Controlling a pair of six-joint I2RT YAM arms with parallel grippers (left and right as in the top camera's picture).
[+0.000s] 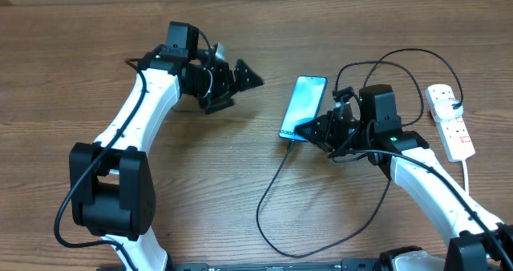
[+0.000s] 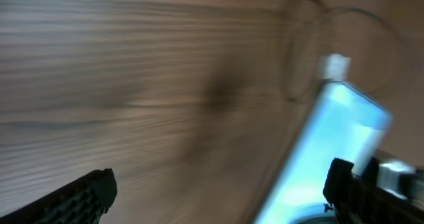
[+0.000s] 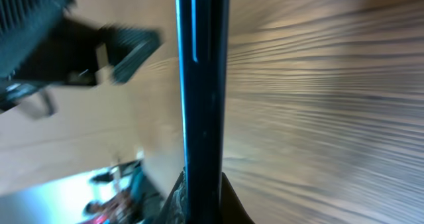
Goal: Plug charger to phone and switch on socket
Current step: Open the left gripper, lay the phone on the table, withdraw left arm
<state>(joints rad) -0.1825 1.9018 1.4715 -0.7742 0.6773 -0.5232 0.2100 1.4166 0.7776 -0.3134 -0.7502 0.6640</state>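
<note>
wooden table [image 1: 240,183]: left claw [image 1: 239,89] spread wide, apart from phone [image 1: 304,103]; right claw [image 1: 303,131] pinched together at phone's lower end.

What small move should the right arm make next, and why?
Probably lower the phone to the table, then open the right gripper and back off the phone. It is shut at the phone's lower end, where the charger already meets it, so the plug-in looks done, though the joint is hidden. The left gripper is open and apart. The socket waits on the right.
</note>
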